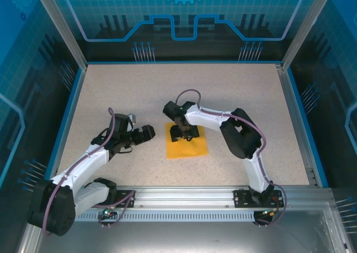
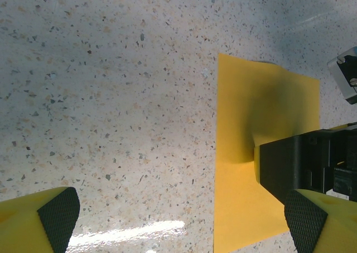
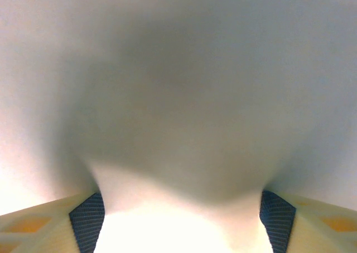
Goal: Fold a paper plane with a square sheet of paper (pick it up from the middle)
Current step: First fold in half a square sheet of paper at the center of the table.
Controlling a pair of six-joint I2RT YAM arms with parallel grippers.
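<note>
1. Aluminium rail (image 1: pixel 184 192) runs along the near side of the square sheet of paper (image 1: pixel 188 148), well apart from it, and both arm bases are bolted to it.
2. Speckled worktop (image 1: pixel 240 96) carries the sheet, which lies flat and unfolded, orange-yellow, roughly midway between the two arms.
3. Left of the sheet, the left end effector (image 1: pixel 149 132) hangs near the sheet's left edge without touching it; its fingers stand wide apart and hold nothing.
4. From the left wrist, one black pad (image 2: pixel 58 216) sits over bare worktop left of the sheet, while the other pad (image 2: pixel 305 219) hangs left of the sheet too.
5. On the far half of the sheet, the right end effector (image 1: pixel 184 133) points down with its tips at the paper's surface; a dark shadow spreads over the sheet beside it.
6. From the right wrist, its two pads (image 3: pixel 87 222) stand well apart with a blurred pale surface between them; whether any paper is pinched cannot be told.
7. Beyond the sheet, the worktop reaches to a blue-edged back wall (image 1: pixel 184 62).
</note>
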